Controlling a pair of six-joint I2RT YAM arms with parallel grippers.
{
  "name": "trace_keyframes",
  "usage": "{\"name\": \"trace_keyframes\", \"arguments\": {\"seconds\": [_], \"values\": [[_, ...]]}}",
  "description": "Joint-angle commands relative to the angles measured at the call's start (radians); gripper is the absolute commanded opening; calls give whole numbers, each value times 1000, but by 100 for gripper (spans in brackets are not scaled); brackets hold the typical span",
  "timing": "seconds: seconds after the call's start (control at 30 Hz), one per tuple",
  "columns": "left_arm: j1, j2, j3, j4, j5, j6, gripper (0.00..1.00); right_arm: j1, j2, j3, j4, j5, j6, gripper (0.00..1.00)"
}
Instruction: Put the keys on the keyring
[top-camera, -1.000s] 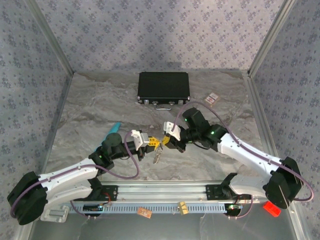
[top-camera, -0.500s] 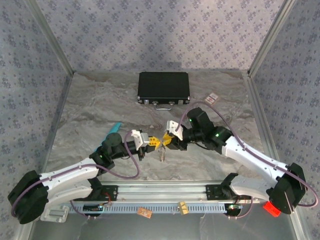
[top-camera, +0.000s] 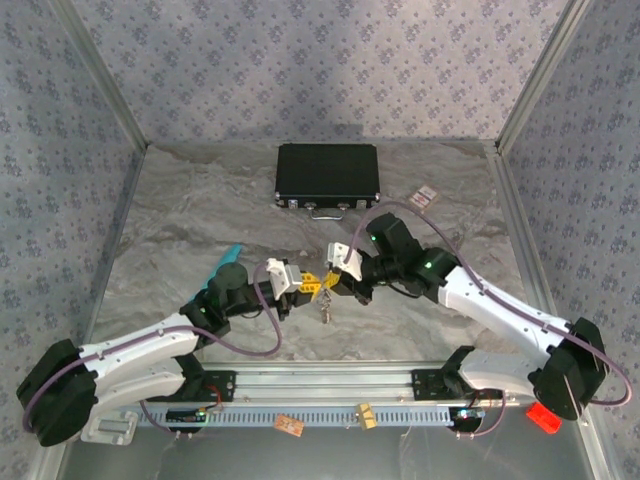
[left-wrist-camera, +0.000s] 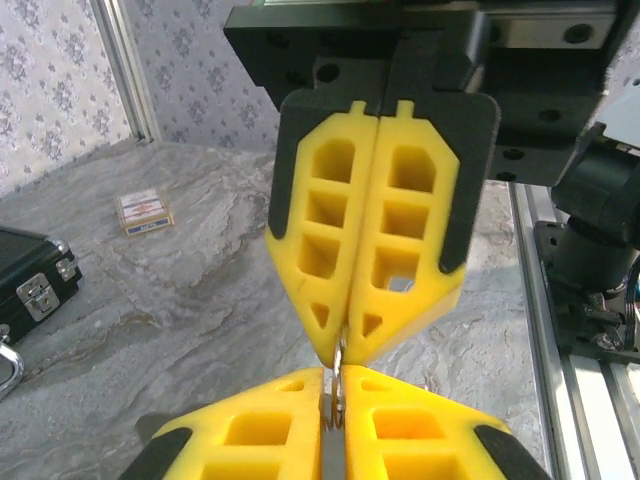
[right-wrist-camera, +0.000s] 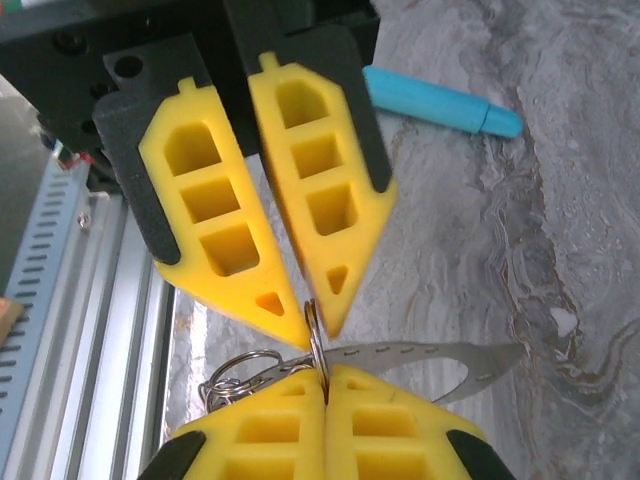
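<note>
Past the slotted aluminium rail (top-camera: 320, 385) at the bottom of the top view, 2 yellow-fingered claws meet tip to tip at centre frame above the grey marbled tabletop (top-camera: 160, 230). The right gripper (top-camera: 331, 283) is clamped on the thin silvery wire keyring (right-wrist-camera: 316, 338) and the left gripper is opening at it, apparently so that 1 steadies the loop while the other works at its coil. The small silvery keys (top-camera: 325, 311) hang just below the pinch, clear of the table; whether they are fully threaded cannot be told. In the right wrist view a flat silvery metal blade (right-wrist-camera: 440, 360) juts right of the pinch, with small wire loops (right-wrist-camera: 240, 368) to its left. A turquoise stick-shaped object (top-camera: 229, 256) lies just beside the left arm's wrist and is likely the closest obstacle. Farther back, a flat black rectangular case (top-camera: 327, 176) and a small card pack (top-camera: 425, 196) sit well apart from the claws. Open tabletop extends on both sides up to the patterned walls (top-camera: 320, 70).
</note>
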Motion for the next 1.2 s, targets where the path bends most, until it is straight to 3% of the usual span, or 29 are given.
{"name": "trace_keyframes", "arguments": {"seconds": [0.0,0.2,0.3,0.43,0.6,0.97,1.17], "values": [[-1,13,57,-108,-14,52,12,35,40,86,-154,104,-102,0],[-1,24,76,-151,-5,72,9,72,80,141,-200,132,-139,0],[-1,24,87,-183,6,85,0,73,71,145,-186,102,-130,0],[-1,-2,46,-94,16,53,0,24,10,44,-28,37,-33,27],[-1,5,-27,140,28,-50,0,-19,-21,-86,173,-91,113,31],[-1,25,-73,259,38,-96,0,-25,-42,-157,266,-98,171,18],[-1,20,-70,239,32,-93,0,-27,-38,-139,241,-116,152,0]]}}
